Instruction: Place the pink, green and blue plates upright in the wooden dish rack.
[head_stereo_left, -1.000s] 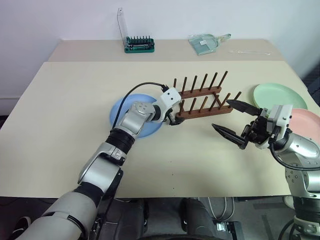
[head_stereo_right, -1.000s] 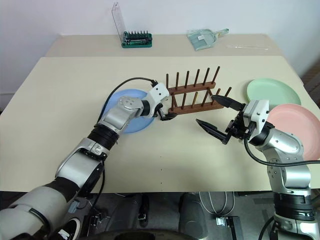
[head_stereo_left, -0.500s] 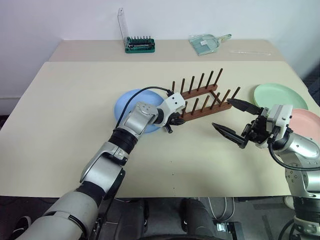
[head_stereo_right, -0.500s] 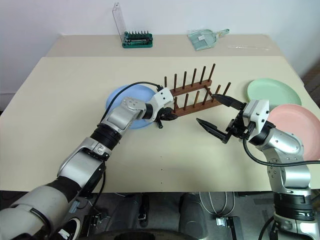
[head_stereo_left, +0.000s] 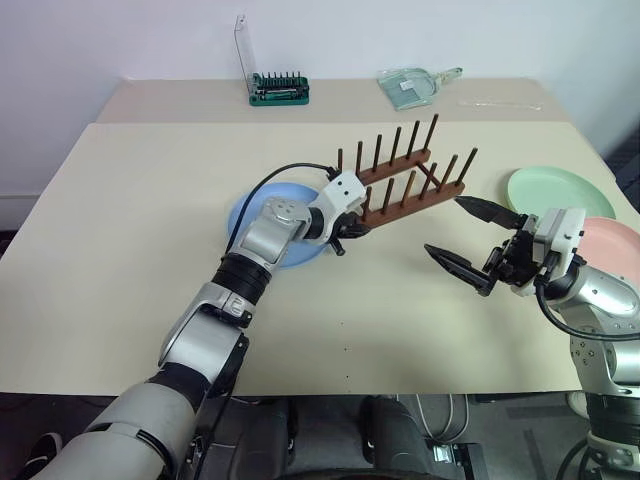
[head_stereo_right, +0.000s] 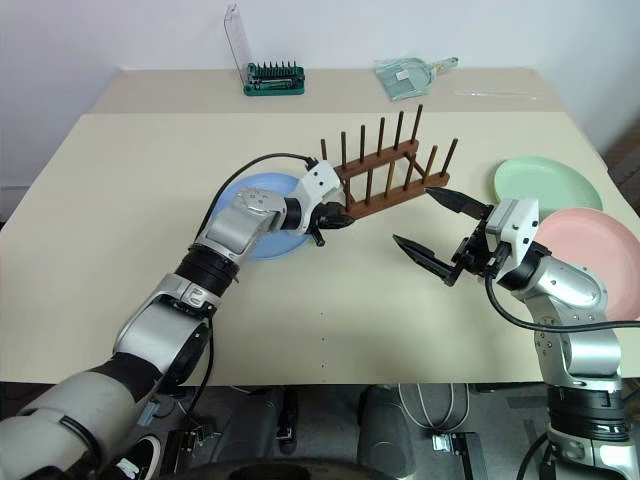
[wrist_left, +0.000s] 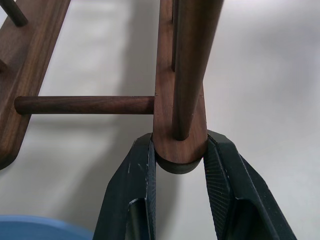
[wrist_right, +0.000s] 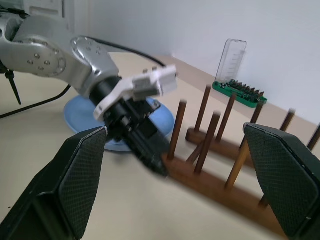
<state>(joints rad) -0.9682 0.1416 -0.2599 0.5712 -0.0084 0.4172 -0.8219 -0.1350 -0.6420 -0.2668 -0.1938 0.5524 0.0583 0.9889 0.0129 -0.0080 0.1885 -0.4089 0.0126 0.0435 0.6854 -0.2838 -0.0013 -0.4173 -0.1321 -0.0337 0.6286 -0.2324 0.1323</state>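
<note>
A: Nearest, right hand (head_stereo_left: 462, 236) spread wide, holding nothing, hovering above the surface (head_stereo_left: 130, 250)

B: Then left hand (wrist_left: 179, 165) pinched on one rail end of the wooden dish rack (head_stereo_left: 405, 180), tilted, far end apparently raised

A: Could swivel or slip from so narrow a hold, knocking the blue plate (head_stereo_left: 243, 215) just beside

B: Farther right, green plate (head_stereo_left: 556, 189) and pink plate (head_stereo_left: 612, 236) lying flat, not yet racked; could get swept if swung wide
</note>
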